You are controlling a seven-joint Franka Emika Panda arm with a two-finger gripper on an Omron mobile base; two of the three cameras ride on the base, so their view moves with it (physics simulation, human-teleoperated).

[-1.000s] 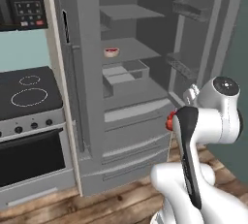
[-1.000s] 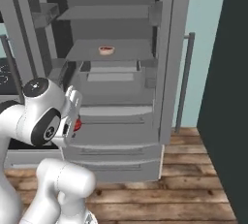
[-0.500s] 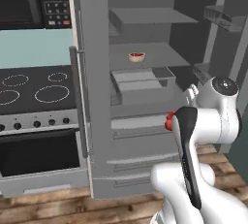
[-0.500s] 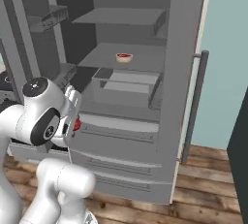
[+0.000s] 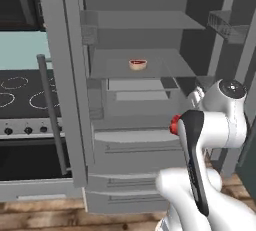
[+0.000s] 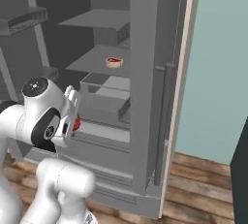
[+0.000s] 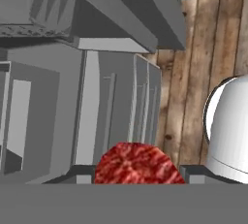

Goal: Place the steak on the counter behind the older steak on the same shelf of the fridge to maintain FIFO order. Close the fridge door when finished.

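The steak, red with paler patches, sits between my dark fingertips in the hand view, so my gripper is shut on it. It also shows as a red spot by my hand, in front of the fridge at drawer height. The older steak lies in its tan bowl on the middle grey shelf, and the bowl appears again in the right base view. The hand hangs below and in front of that shelf, pointing down. The counter is out of view.
Both fridge doors stand open: the left door with its bar handle, and the right door edge-on, its racks facing inward. A black stovetop and oven sit to the left. A pulled-out bin juts below the shelf. Wooden floor lies below.
The whole picture has shifted as the base drove, bringing the open fridge closer and more central. The arm keeps its pose and the steak stays in the gripper.
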